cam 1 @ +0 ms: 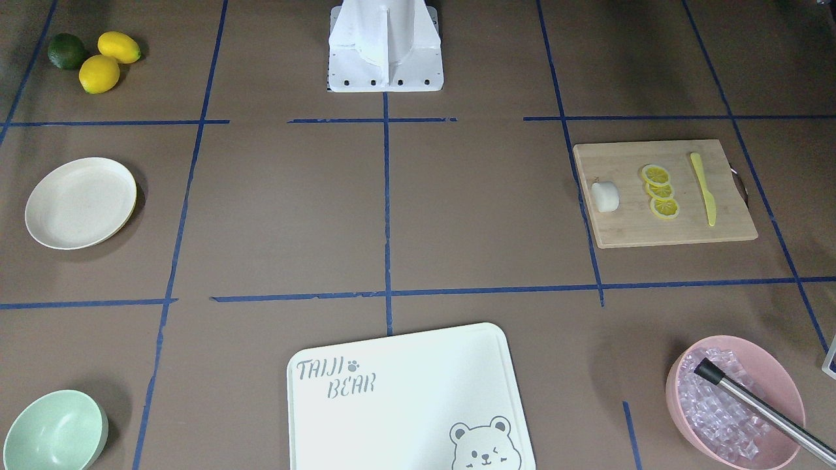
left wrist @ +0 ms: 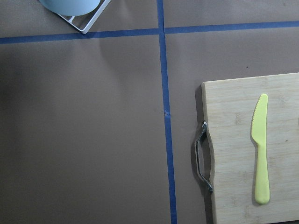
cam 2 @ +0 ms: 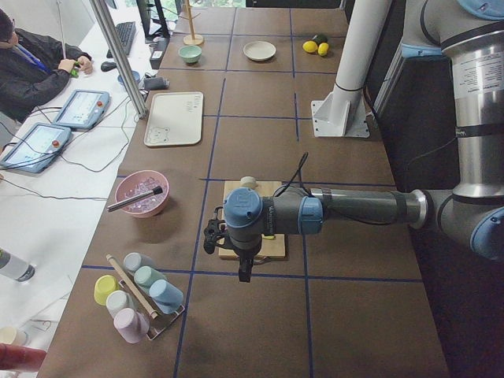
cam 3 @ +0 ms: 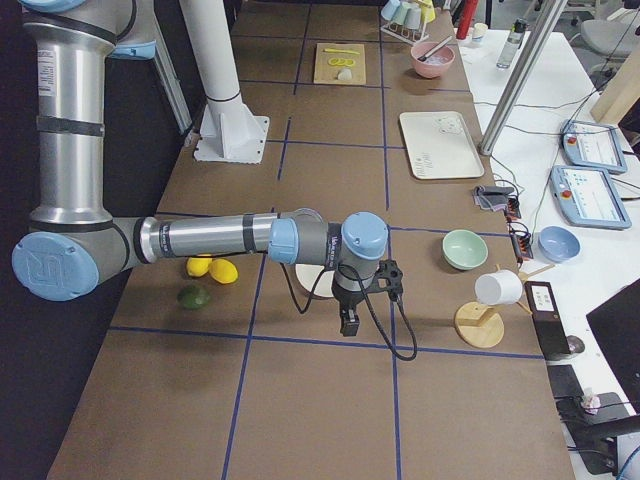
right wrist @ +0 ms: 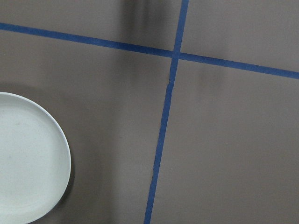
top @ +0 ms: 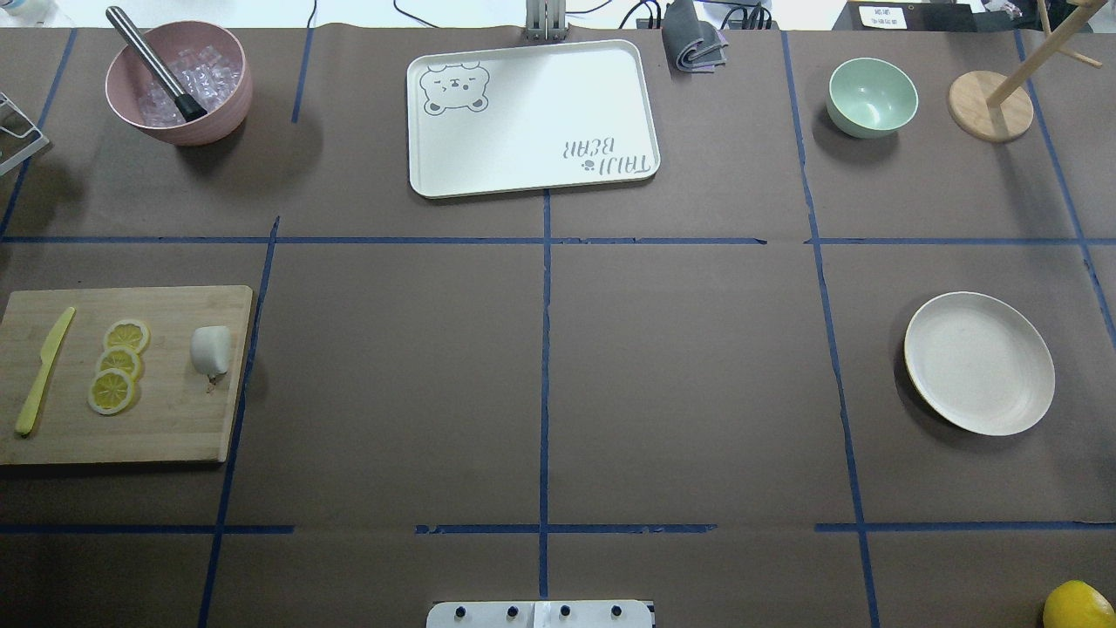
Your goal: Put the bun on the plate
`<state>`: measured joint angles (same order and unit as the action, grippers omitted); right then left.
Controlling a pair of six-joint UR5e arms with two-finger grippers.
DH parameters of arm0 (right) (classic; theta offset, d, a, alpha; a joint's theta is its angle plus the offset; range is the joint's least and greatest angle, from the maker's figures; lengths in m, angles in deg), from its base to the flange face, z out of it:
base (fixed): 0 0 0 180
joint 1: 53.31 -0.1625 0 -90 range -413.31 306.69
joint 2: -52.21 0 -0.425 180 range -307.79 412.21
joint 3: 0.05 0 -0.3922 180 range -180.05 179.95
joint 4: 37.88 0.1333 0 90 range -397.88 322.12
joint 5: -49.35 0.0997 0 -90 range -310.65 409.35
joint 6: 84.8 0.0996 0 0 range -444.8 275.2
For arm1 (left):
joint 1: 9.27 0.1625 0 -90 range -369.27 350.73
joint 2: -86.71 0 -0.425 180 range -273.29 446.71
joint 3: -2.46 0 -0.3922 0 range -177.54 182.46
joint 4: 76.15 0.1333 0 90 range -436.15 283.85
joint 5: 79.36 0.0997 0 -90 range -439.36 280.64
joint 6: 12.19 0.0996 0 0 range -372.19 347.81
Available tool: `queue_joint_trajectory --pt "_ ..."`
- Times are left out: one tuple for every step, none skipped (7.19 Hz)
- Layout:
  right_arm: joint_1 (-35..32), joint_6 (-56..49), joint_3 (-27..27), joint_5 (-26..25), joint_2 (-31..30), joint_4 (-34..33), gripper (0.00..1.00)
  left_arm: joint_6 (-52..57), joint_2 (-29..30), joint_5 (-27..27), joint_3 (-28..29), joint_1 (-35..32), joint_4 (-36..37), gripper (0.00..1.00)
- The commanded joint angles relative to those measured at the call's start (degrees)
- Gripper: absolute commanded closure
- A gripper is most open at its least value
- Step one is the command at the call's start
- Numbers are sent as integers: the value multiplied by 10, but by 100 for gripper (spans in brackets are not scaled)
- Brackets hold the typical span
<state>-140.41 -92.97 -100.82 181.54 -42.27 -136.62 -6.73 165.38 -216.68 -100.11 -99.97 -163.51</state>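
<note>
Here's the bun (top: 212, 350), lying on the wooden board (top: 174, 419) at the robot's left end of the table, close to the board's edge that faces the centre. The lemon slices (top: 118, 365) are just beside it but not touching, and the yellow knife (top: 44, 371) sits further out. The plate (top: 979, 363) is well apart at the right end, bare and waiting. The left gripper (cam 2: 246, 272) hangs above the table off the board's handle (left wrist: 202, 156) end, on the knife side and away from the bun, and only the side camera catches it, so I cannot tell how wide its jaws stand. It's the same for the right gripper (cam 3: 348, 322), which hovers next to the plate with its opening unreadable. Now, the bun itself looks small and light, so weight should be no problem. Its skin is smooth and rounded, though, so it may squirt out of a hard pinch, and if it is soft it will dent. The best hold looks to be from straight above, jaws straddling the narrow width at mid-body and closing gently, with the slice-side finger kept clear of the nearest lemon slice. Because the bun is round, it may roll when set down, so a low release near the plate's middle looks wise.
</note>
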Motion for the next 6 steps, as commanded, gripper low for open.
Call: queue_joint_trajectory --pt "0 0 0 0 1 0 0 1 -1 0 -2 -1 -3 0" --pt "0 -1 -1 0 3 0 0 0 0 0 1 0 1 0" --pt "3 -6 -3 1 8 15 0 0 0 0 1 0 1 0" --pt "20 1 4 4 -2 57 0 0 1 0 1 0 1 0" --pt "45 42 8 17 -5 88 0 0 1 0 1 0 1 0" --pt "79 126 15 25 -10 160 0 0 1 0 1 1 1 0"
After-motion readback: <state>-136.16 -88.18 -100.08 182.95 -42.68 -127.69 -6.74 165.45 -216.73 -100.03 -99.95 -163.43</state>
